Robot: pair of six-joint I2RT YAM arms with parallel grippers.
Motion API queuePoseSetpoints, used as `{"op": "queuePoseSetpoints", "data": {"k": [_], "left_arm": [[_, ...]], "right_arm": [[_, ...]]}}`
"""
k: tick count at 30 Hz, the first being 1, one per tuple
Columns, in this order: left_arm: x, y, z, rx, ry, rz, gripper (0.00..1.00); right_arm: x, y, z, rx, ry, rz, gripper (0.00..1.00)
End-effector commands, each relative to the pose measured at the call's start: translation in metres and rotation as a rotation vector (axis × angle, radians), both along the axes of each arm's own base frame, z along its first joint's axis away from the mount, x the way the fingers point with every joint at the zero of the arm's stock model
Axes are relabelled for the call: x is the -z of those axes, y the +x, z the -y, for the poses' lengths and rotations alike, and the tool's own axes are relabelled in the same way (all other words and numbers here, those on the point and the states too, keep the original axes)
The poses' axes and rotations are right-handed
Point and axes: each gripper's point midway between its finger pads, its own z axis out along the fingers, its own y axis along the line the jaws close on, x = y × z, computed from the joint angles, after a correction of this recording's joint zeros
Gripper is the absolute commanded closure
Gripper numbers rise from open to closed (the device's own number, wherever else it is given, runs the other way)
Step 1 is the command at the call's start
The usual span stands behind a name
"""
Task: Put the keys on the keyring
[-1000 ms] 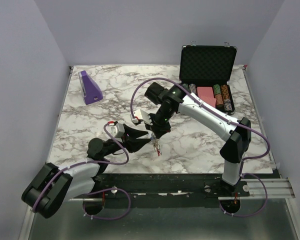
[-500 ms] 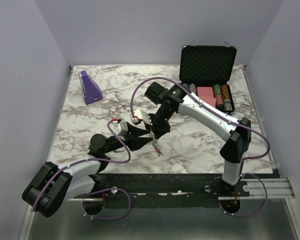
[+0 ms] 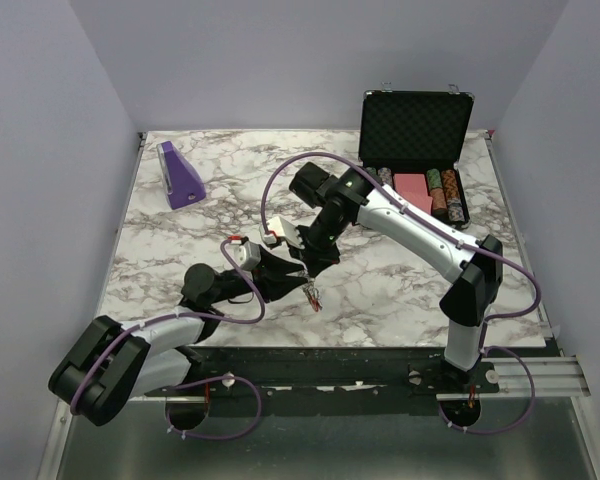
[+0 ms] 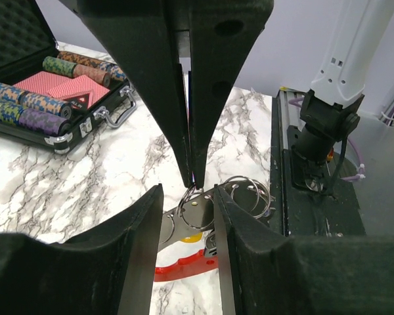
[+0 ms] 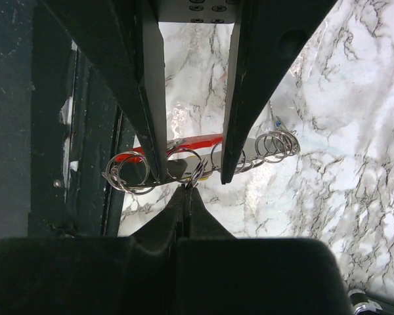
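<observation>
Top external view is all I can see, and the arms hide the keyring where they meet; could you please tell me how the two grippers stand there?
Observer: In the left wrist view the left gripper is open, with one finger on each side of the keyring.
Operator: Thank you. And the other one?
Observer: The right gripper is shut, its tips meeting at one thin ring. I cannot tell whether they pinch it.
Operator: What does the bunch consist of?
Observer: The right wrist view shows several wire rings strung along a flat grey strip.
</observation>
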Motion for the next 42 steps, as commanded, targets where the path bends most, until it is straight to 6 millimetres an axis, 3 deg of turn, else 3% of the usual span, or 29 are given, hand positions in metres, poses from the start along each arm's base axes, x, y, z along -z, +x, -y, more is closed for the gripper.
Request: {"op": "queuePoseSetpoints", "data": {"k": [1,5,12,19,23,30,36,42], "left_arm": [[-0.002,-0.001,0.002,0.033,0.012,0.018,0.57],[0.000,0.000,0.004,0.038,0.024,0.009,0.60],[0.000,-0.001,0.006,0.061,0.032,0.004,0.76],[0.004,-0.002,0.006,0.072,0.041,-0.008,0.78],[0.004,-0.004,0.008,0.091,0.047,-0.011,1.00],[-0.004,-0.007,0.004,0.071,0.006,0.032,1.00],[-0.012,-0.011,-0.004,0.027,-0.039,0.088,1.00],[-0.015,-0.015,-0.006,0.028,-0.046,0.107,1.00]], "right_arm": [[-0.012,-0.013,0.003,-0.020,0.007,-0.040,0.99],[-0.012,-0.013,0.003,-0.020,0.006,-0.038,0.99],[-0.011,-0.013,0.003,-0.021,0.004,-0.040,0.99],[-0.011,-0.013,0.005,-0.020,0.001,-0.038,0.99],[-0.011,-0.013,0.004,-0.022,0.002,-0.039,0.99],[-0.011,-0.015,0.004,-0.019,0.005,-0.049,0.99],[-0.023,-0.008,0.006,0.022,0.095,-0.134,0.72],[-0.048,0.002,0.009,0.074,0.268,-0.189,0.54]]}}
